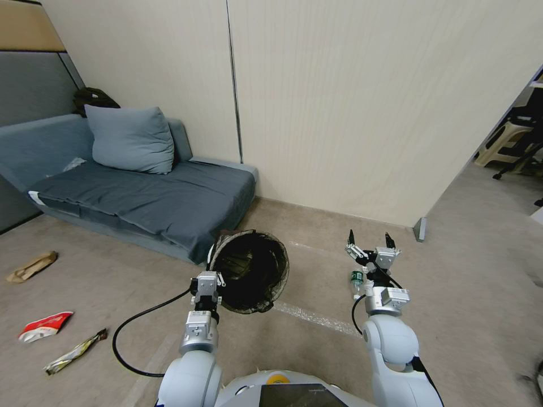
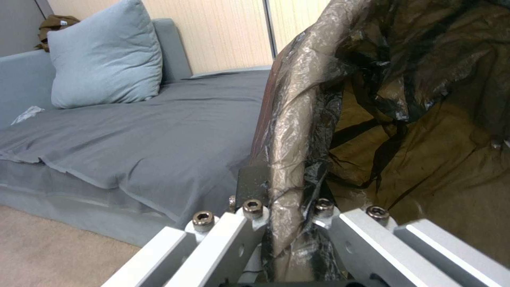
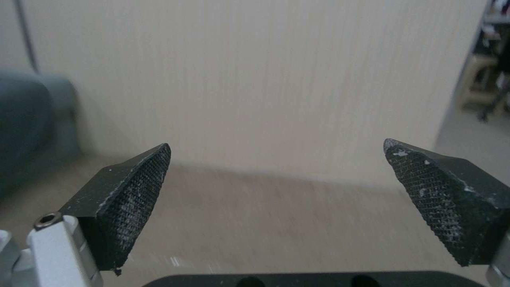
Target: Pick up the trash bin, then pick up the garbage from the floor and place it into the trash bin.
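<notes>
The black-lined trash bin (image 1: pixel 251 271) hangs tilted, mouth facing camera; packets (image 1: pixel 44 327) litter the floor.

no readable text, labels, brands or numbers anywhere

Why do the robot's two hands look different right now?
The left gripper is shut on the rim of the trash bin, holding it up; the right gripper has its jaws wide open and holds nothing. The left sits near the sofa; the right faces the wall. Both reach forward.
</notes>
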